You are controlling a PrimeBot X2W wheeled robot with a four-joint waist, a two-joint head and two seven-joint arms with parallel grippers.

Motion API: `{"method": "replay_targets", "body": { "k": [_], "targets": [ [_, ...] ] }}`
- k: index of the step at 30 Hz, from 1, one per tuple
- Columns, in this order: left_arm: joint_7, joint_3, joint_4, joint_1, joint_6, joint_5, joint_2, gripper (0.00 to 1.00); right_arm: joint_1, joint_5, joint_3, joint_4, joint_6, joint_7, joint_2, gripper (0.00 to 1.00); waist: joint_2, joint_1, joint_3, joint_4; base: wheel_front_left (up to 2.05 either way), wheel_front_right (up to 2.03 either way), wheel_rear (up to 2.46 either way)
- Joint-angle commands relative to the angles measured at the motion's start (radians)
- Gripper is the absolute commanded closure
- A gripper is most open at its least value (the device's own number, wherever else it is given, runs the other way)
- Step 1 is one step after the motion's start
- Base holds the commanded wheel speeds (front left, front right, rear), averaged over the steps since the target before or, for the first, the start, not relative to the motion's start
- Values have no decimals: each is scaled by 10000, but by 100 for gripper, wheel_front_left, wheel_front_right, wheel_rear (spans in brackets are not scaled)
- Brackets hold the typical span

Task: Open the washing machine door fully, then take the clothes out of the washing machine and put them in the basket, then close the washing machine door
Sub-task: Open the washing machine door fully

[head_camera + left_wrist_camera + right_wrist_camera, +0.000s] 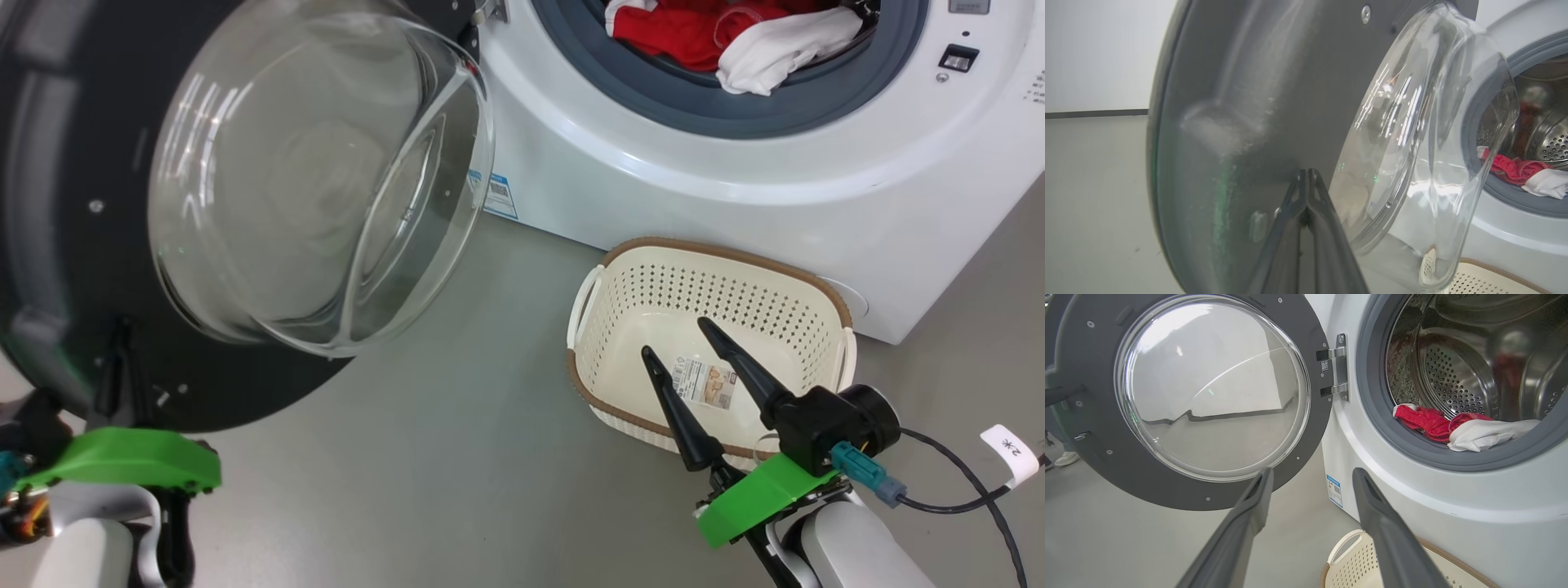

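The washing machine door (73, 204) stands swung out to the left, its glass bowl bulging toward me. My left gripper (122, 339) is shut, its tips (1306, 173) pressed against the door's dark inner rim (1249, 81) beside the glass. Red and white clothes (694, 37) lie at the mouth of the washing machine (735, 188), draped over the grey ring, with the steel drum behind the clothes (1429, 424). The cream basket (718, 249) sits empty on the floor before the machine. My right gripper (676, 337) hangs open over the basket, holding nothing, and its fingers point between the door (1086, 347) and the drum opening.
Grey floor lies between the door and the basket (1355, 555). A black cable with a white tag (1012, 453) trails at the lower right. A person's white shoe (1065, 457) shows on the floor beyond the door's far edge.
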Motion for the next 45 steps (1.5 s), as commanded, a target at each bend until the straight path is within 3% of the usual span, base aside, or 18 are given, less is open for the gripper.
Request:
{"method": "replay_targets", "body": {
  "k": [1,12,31,32,33,34,35,45],
  "targets": [
    [-164,609,-24,-471,51,-42,569,100,-288,-104,227,-217,65,-65,91,0,0,0,55,-1,0,0,0],
    [-417,1114,1316,-1170,-330,-5,616,100,-393,-261,237,-293,65,86,91,0,0,0,270,-27,0,0,0],
    [-428,2216,2013,-1417,-892,849,424,100,-539,-266,307,-198,65,350,91,0,0,0,265,-269,0,0,0],
    [-428,2226,1975,-1372,-906,901,388,92,-523,-237,299,-178,65,350,91,0,0,0,235,-277,0,0,0],
    [-428,2220,1911,-1322,-934,957,350,66,-507,-205,277,-149,65,345,91,0,0,0,180,-283,0,0,0],
    [-428,2205,1827,-1259,-955,1019,310,50,-493,-178,243,-125,65,334,91,0,0,0,127,-292,0,0,0],
    [-428,2186,1709,-1186,-978,1068,254,0,-479,-152,201,-103,65,320,91,0,0,0,70,-304,0,0,0],
    [-334,1789,-437,-363,-966,1291,-271,0,-334,-31,-467,-73,65,94,91,0,0,0,-551,-794,0,0,0]
  ]
}}
